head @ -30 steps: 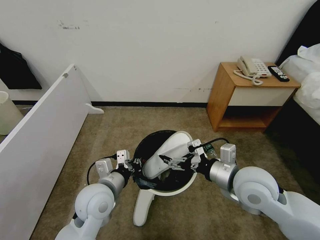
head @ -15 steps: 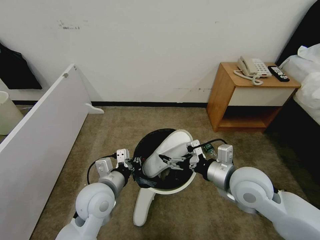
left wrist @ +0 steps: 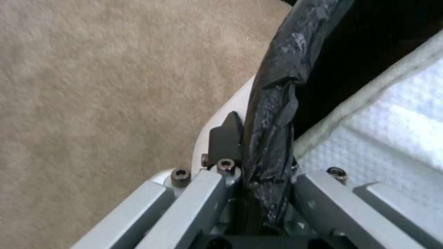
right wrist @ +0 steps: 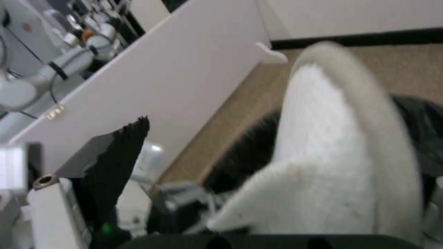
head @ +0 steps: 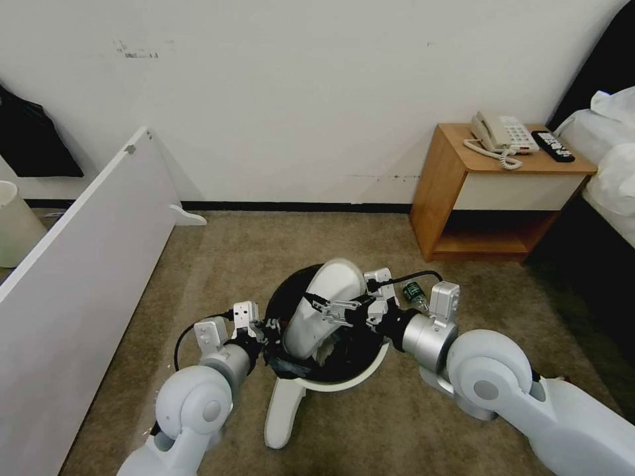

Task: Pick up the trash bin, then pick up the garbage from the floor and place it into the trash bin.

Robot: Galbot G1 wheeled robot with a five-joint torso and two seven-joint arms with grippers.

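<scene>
The trash bin [head: 344, 382], white with a black bag [left wrist: 272, 114] over its rim, hangs low over the carpet floor [head: 218, 264]. My left gripper [head: 270, 332] is shut on its near-left rim; the left wrist view has the bag edge pinched between the fingers [left wrist: 225, 136]. A white slipper [head: 323, 311] stands steeply inside the bin. My right gripper [head: 325, 307] is against its sole and open, with one finger [right wrist: 120, 155] apart from the slipper [right wrist: 332, 138]. A second white slipper [head: 283, 410] lies on the floor, partly under the bin. A small bottle [head: 414, 291] lies behind my right wrist.
A long white panel [head: 86, 264] leans along the left. A wooden nightstand [head: 463, 192] with a phone stands at the back right, and a bed [head: 615, 165] lies beside it. A cream bucket [head: 13, 225] sits far left. A black baseboard [head: 297, 207] edges the wall.
My right gripper has moved up and to the left, tipping the slipper more upright in the bin. My left gripper and the bin have sunk slightly.
</scene>
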